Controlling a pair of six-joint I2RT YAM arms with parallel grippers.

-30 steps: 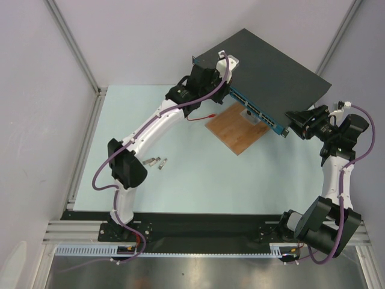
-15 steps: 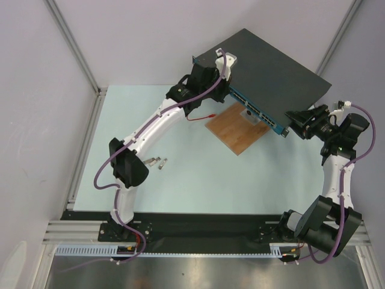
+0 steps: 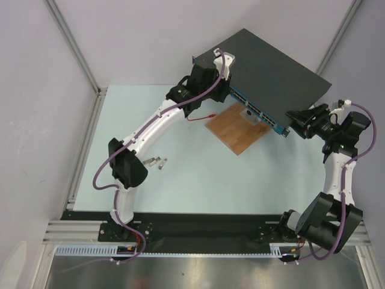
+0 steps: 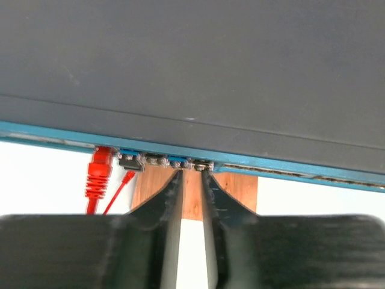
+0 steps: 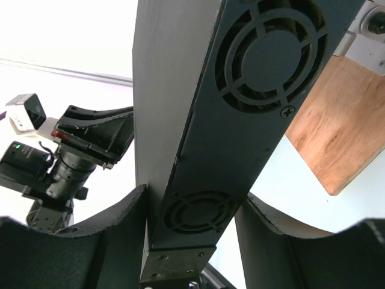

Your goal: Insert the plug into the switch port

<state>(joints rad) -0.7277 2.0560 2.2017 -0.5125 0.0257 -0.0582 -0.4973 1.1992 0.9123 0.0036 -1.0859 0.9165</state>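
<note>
The red plug (image 4: 101, 171) sits in a port on the blue front edge of the switch (image 4: 192, 60), its long axis square to that edge. It lies just left of the left gripper (image 4: 191, 176), the nearer one, whose fingers stand slightly apart, holding nothing. The right gripper (image 5: 191, 201) clamps the switch's fan end. Two plugs, one switch, one wooden board (image 3: 237, 129), three small metal pieces (image 3: 157, 162).

Pale lilac walls (image 3: 120, 36) enclose a light mint table (image 3: 198, 180) framed by aluminium rails (image 3: 84, 150).

The top camera looks down from high on the near side. Both wrist cameras sit close to the shared switch (image 3: 271, 66).
</note>
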